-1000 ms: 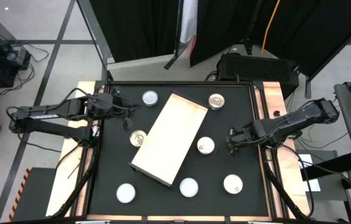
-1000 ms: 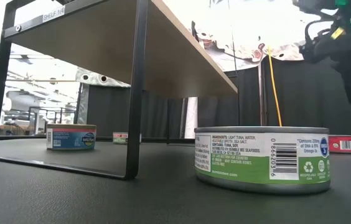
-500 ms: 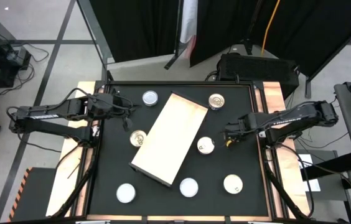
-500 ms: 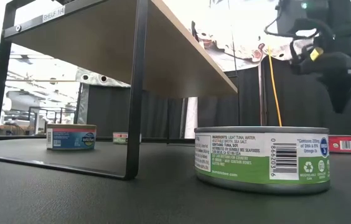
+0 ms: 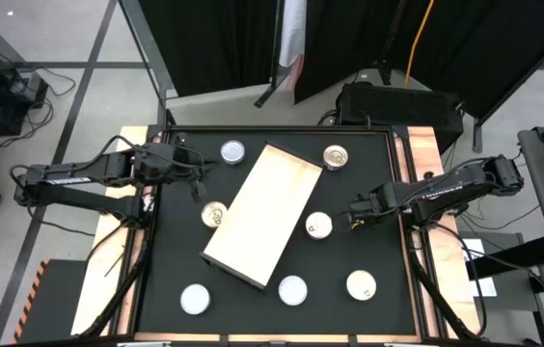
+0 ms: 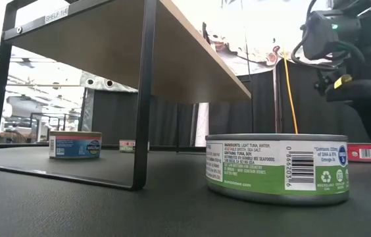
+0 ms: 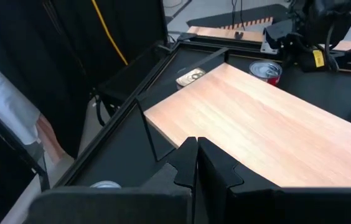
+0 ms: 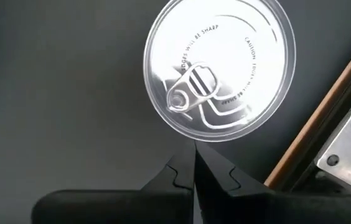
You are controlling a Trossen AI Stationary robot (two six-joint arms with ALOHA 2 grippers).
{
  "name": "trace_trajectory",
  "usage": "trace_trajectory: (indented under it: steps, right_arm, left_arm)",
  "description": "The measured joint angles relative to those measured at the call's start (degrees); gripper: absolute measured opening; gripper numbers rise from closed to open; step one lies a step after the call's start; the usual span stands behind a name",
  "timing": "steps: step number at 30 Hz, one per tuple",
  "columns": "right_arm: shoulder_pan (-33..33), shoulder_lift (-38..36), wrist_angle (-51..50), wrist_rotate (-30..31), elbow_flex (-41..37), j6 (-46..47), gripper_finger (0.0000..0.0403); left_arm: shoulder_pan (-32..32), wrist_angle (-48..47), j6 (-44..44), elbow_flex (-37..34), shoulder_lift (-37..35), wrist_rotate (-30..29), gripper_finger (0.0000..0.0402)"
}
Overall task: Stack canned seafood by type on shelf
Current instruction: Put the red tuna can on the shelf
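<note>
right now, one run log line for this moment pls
right gripper: shut, above pull-tab tin beside shelf | left gripper: shut, waiting at table's left edge

You see a shelf (image 5: 261, 213) with a pale, smooth, matt wood top showing fine grain, on thin black metal legs (image 6: 145, 99). The tin (image 8: 219, 68) has a glossy, mirror-bright metal lid with a pull ring. Its neighbour (image 6: 277, 168) wears a printed paper label. The tabletop (image 5: 176, 260) looks black, matt and faintly textured.
</note>
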Motion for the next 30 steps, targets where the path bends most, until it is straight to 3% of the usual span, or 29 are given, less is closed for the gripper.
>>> trace_trajectory:
  steps: [18,30]
  right_arm:
    - [0.0,4.9,2.1,1.6,0.1,-0.2,0.0]
    - [0.1,3.6,2.9,0.7,0.3,0.0,0.0]
  left_arm:
    - [-0.1,-0.2,0.0,0.0,0.0,0.1,0.0018]
    - [-0.1,-0.4,0.0,0.0,0.0,0.1,0.0018]
